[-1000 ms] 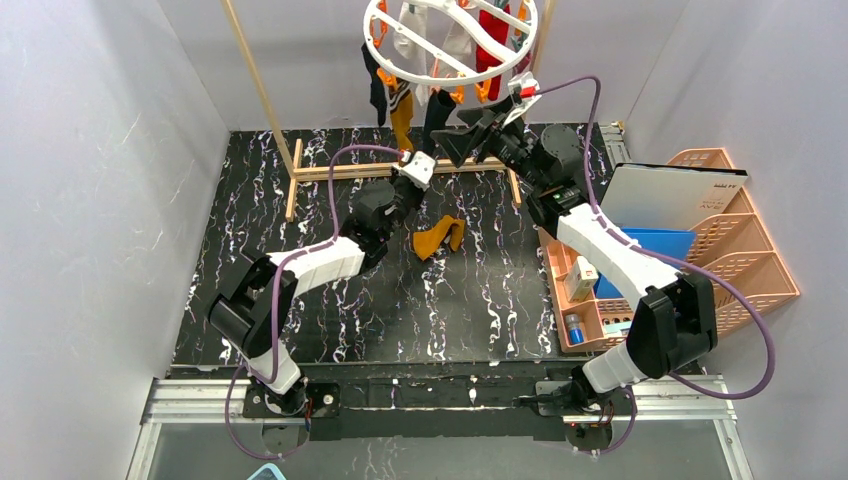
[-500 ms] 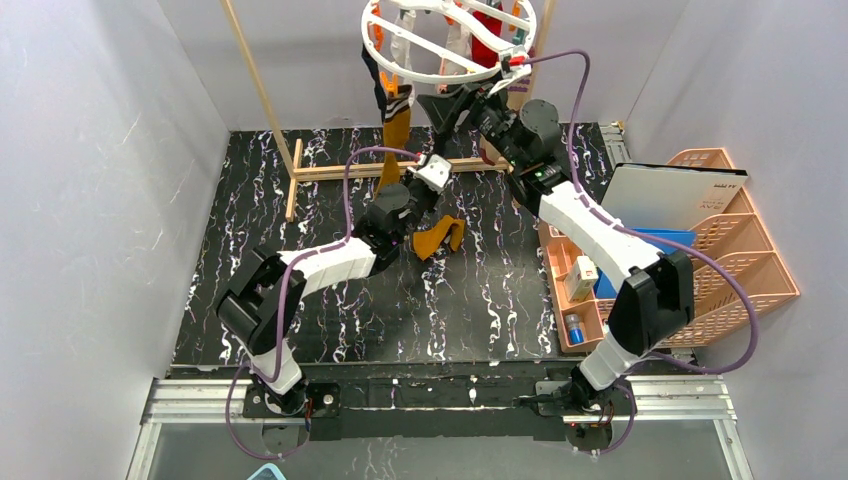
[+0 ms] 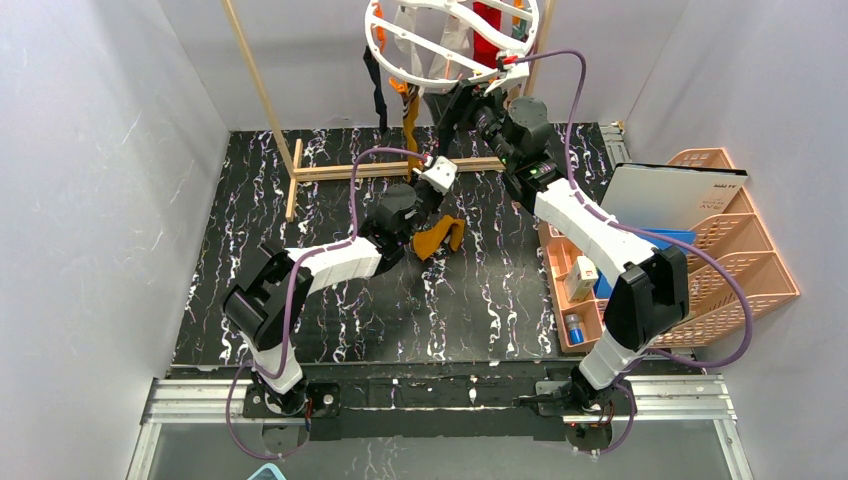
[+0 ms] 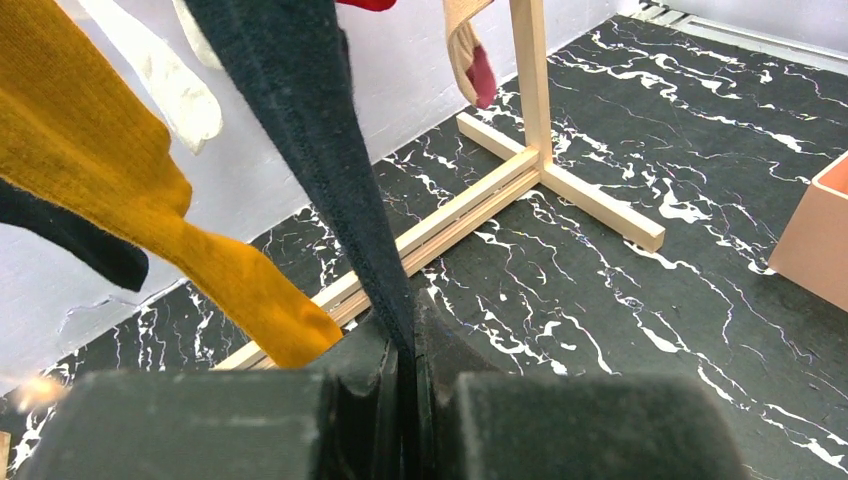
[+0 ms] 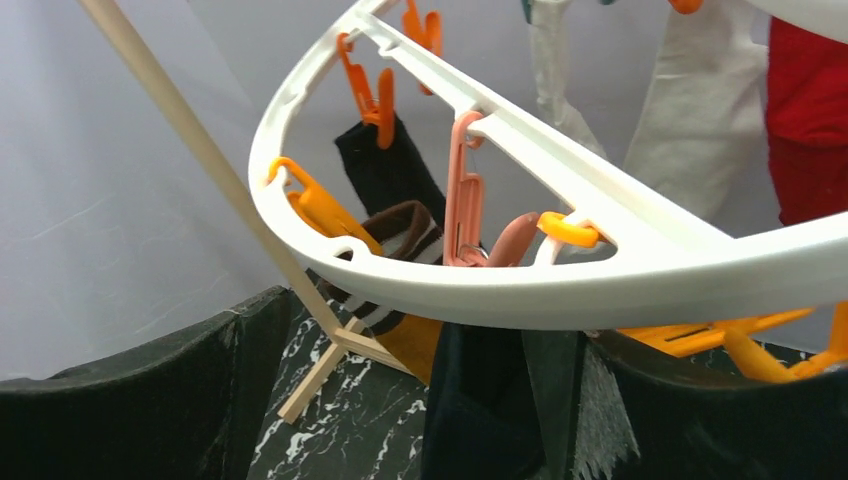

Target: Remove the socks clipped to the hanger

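Observation:
The white ring hanger (image 3: 450, 62) hangs at the top centre with mustard (image 3: 410, 118), black (image 3: 377, 92), white (image 3: 409, 30) and red (image 3: 487, 18) socks clipped to it. My left gripper (image 3: 437, 176) is shut on the lower end of a hanging black sock (image 4: 320, 150), which is pulled taut in the left wrist view. My right gripper (image 3: 462, 102) is open just under the ring's rim (image 5: 560, 290), its jaws on either side of that black sock's top (image 5: 490, 400). One mustard sock (image 3: 437, 237) lies loose on the table.
The light wooden frame has a base (image 3: 350, 170) on the black marble mat and a slanted pole (image 3: 255, 80). A peach organiser (image 3: 745, 250), a white board (image 3: 665, 195) and a peach tray (image 3: 562, 310) of small items stand at the right. Grey walls close in on both sides.
My right gripper has moved toward the back, up to the ring's rim. My left gripper has shifted a little right with the black sock. The hanger has swung slightly.

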Robot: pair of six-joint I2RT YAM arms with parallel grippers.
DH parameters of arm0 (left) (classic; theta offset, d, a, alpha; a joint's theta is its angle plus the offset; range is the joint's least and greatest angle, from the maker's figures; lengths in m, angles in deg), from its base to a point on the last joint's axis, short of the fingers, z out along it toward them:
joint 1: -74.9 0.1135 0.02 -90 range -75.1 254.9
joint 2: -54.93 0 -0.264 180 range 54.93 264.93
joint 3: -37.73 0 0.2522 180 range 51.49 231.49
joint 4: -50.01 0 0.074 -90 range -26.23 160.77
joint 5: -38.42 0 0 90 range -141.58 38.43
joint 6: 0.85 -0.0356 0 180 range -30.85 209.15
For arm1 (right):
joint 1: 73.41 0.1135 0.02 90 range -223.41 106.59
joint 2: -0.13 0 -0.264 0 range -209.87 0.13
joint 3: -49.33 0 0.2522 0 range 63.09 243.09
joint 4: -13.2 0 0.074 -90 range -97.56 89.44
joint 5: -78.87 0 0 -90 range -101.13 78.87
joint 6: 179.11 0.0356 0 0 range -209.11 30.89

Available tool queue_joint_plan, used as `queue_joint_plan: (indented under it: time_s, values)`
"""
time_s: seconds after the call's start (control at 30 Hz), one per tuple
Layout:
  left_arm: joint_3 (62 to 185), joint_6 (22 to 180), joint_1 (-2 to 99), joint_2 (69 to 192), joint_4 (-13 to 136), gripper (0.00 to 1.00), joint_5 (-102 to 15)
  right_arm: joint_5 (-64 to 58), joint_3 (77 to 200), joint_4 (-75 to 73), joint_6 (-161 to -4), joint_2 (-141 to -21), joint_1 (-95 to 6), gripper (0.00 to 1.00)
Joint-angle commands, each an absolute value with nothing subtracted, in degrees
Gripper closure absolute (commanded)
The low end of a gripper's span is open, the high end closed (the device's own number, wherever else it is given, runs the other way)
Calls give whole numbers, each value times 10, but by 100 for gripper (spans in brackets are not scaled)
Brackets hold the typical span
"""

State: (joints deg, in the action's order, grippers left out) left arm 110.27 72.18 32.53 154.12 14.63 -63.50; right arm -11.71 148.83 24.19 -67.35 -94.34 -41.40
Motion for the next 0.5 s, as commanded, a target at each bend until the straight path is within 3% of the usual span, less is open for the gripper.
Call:
queue_joint_plan:
  time_s: [0.0,0.47]
  values:
    - [1114,717,320,1541,150,100,-652,-159,1513,237,-703,-917,-412,7]
    - [1113,712,314,1527,152,100,-653,-169,1532,216,-731,-920,-422,5]
